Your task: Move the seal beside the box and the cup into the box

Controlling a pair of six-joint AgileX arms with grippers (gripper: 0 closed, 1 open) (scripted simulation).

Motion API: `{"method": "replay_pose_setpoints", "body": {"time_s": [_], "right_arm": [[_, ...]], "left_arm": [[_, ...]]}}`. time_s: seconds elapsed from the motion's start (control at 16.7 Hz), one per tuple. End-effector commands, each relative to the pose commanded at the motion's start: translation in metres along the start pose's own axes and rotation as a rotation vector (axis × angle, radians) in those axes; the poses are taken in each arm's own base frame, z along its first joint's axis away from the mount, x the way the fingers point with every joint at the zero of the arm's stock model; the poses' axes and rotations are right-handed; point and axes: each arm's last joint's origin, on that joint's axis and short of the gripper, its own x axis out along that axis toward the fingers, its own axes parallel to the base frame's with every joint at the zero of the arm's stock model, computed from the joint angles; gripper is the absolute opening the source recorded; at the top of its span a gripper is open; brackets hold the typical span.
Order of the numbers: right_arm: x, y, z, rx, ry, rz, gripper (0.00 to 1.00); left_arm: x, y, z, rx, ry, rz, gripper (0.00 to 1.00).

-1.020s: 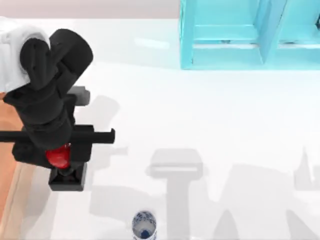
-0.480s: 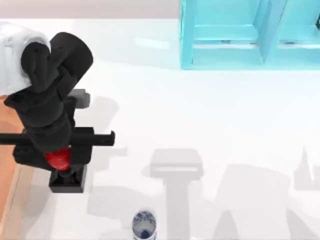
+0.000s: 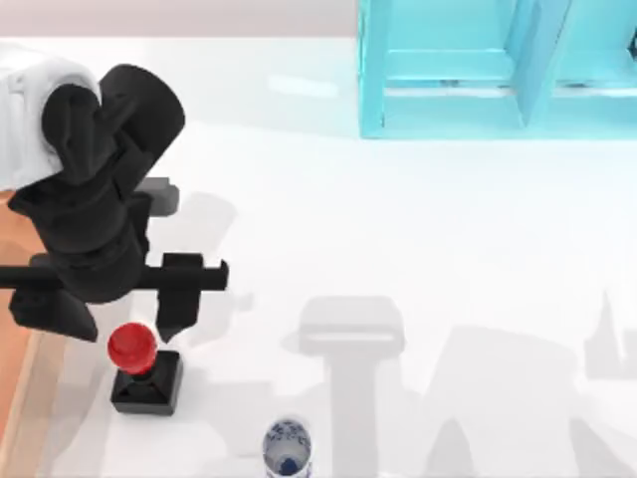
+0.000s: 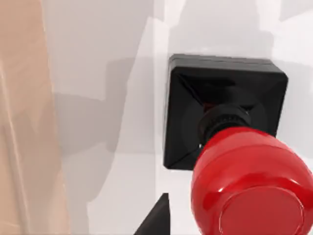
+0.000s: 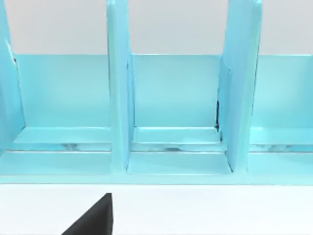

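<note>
The seal (image 3: 134,351), a red ball knob on a black square base, stands upright on the white table just right of the box (image 3: 14,329), whose tan wall runs along the top view's left edge. My left gripper (image 3: 119,325) hangs open right above the seal, one finger on each side of the knob and neither touching it. In the left wrist view the seal (image 4: 247,196) is close below, with the box wall (image 4: 24,122) beside it. The cup (image 3: 287,448), white with a blue pattern, stands at the table's front edge, right of the seal. My right gripper (image 5: 95,220) is parked facing the shelf.
A cyan shelf unit (image 3: 498,70) stands at the back right of the table, and the right wrist view shows the cyan shelf unit (image 5: 171,107) head-on. White table (image 3: 398,229) lies open between the shelf, the seal and the cup.
My left gripper has opened and let go of the seal. The seal now stands free on the table, a little nearer the front edge than before.
</note>
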Motion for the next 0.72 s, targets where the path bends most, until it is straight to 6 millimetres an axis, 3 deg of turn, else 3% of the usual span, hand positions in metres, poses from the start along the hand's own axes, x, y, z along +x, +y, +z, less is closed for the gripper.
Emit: {"method": "replay_pose_setpoints", "body": {"time_s": [0.12,0.72], "right_arm": [[0.0,0.0,0.0,0.0,0.0,0.0,1.0],[0.0,0.0,0.0,0.0,0.0,0.0,1.0]], "left_arm": [[0.0,0.0,0.0,0.0,0.0,0.0,1.0],[-0.0042,-0.0009,0.0004,0.003,-0.001,0.0,1.0]]}}
